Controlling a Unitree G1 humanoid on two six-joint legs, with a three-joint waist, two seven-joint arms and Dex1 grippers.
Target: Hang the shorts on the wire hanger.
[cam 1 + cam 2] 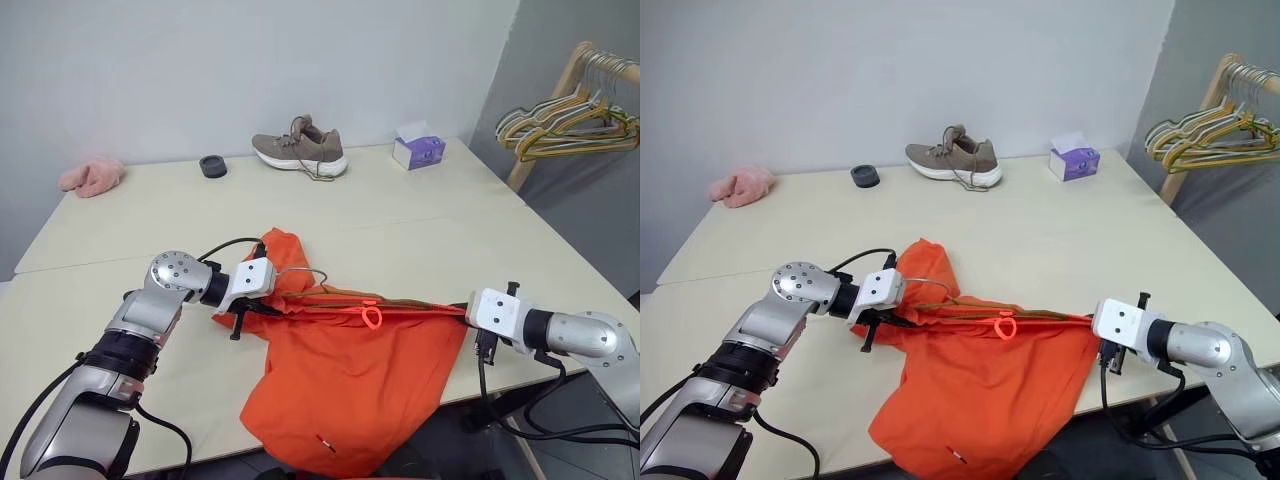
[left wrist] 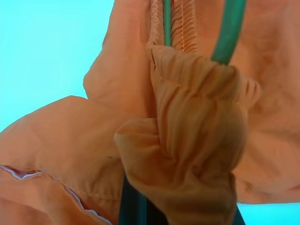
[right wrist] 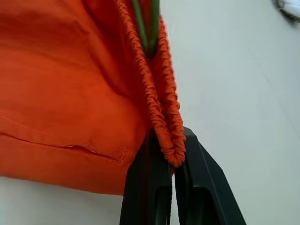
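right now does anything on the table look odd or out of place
Yes: a single shoe sits on the table near the far wall, with no mate, beside a tissue box. The shorts hang partly over the near table edge while stretched between the left gripper and right gripper.

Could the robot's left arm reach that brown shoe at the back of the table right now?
Probably not: the shoe sits far across the table, and the left gripper is shut on the shorts.
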